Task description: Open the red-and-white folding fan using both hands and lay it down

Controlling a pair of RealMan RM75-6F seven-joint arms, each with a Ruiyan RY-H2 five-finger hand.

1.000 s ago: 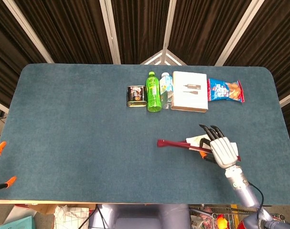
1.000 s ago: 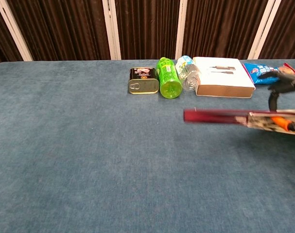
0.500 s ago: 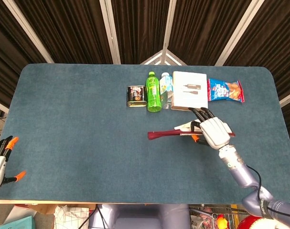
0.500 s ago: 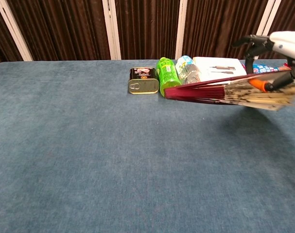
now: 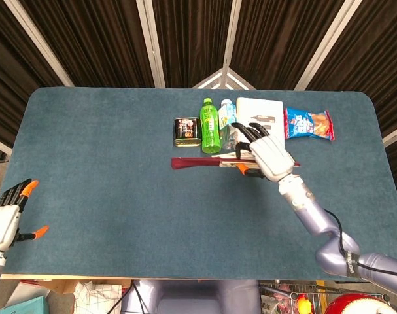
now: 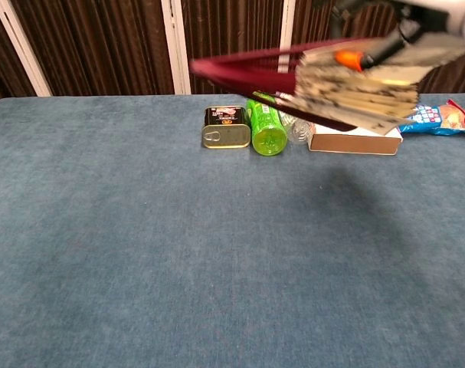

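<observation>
My right hand (image 5: 267, 154) holds the red-and-white folding fan (image 5: 198, 162) well above the table, its dark red ribs pointing left. In the chest view the fan (image 6: 347, 80) hangs high and near the camera, partly spread, with pale leaves showing under the red guard. The right hand (image 6: 401, 34) grips it at the top right edge of that view. My left hand (image 5: 7, 221) hovers off the table's front left corner, fingers apart and holding nothing.
Along the back of the blue table (image 5: 106, 163) stand a tin can (image 5: 186, 131), a green bottle (image 5: 210, 125), a clear bottle (image 5: 227, 122), a white box (image 5: 259, 124) and a snack packet (image 5: 309, 124).
My right hand has lifted the fan off the table and carried it up and to the left; its leaves have begun to spread. My left hand has moved further into view at the front left.
</observation>
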